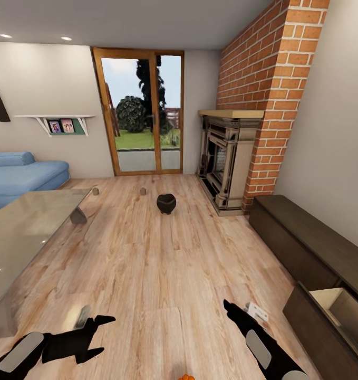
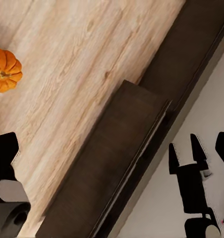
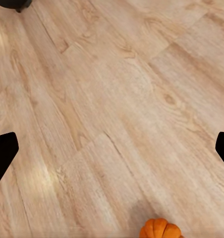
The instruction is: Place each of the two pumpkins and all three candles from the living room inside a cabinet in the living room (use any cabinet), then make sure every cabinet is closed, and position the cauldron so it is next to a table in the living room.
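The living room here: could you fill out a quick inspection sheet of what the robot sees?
Surface: bare wood floor.
Job's things: black cauldron and two candles on the floor; pumpkin on the floor near the robot; cabinet along the wall, one drawer open.
Clutter: nothing seen.
Pincers: left pincer open, empty; right pincer empty, fingers apart.
Cables: nothing seen.
Surroundings: glass table, blue sofa, fireplace, patio door.
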Tool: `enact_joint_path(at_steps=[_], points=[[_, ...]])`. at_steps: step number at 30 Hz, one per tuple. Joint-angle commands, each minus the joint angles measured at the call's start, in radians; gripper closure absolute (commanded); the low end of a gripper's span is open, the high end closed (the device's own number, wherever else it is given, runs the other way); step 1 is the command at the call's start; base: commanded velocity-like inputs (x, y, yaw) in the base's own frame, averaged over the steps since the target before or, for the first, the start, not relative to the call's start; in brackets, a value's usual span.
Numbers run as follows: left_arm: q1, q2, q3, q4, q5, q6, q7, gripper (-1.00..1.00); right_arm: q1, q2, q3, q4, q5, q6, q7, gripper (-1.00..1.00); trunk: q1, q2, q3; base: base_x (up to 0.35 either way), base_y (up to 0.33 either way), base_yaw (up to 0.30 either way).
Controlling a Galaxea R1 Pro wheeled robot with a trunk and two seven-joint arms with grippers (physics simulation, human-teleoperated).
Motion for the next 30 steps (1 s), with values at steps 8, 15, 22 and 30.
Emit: enact_joint_path(at_steps=[8,15,22,30], points=[[-0.003,-0.013,-0.009,-0.37,-0.186,-0.014,0.522,-1.0,-0.001,0.0,0.0,-0.012,-0.007,0.232,-0.004,-1.0,0.0,-0.001,-0.001,0.0,0.0,0.0],[-0.003,-0.021,-0.011,-0.409,-0.308,-0.013,0.537,-1.0,-0.003,0.0,0.001,-0.013,-0.006,0.287,-0.009,-1.0,0.0,-0.001,-0.001,0.0,0.0,0.0],[-0.003,-0.029,-0.019,-0.463,-0.433,-0.01,0.56,-1.0,-0.004,0.0,0.002,-0.014,-0.001,0.305,-0.011,-1.0,0.0,-0.001,-0.001,0.0,0.0,0.0],[0.002,-0.028,-0.107,-0.606,-0.541,0.002,0.559,-1.0,-0.022,0.001,0.005,-0.014,0.006,0.354,-0.012,-1.0,0.0,-0.001,-0.001,0.0,0.0,0.0]])
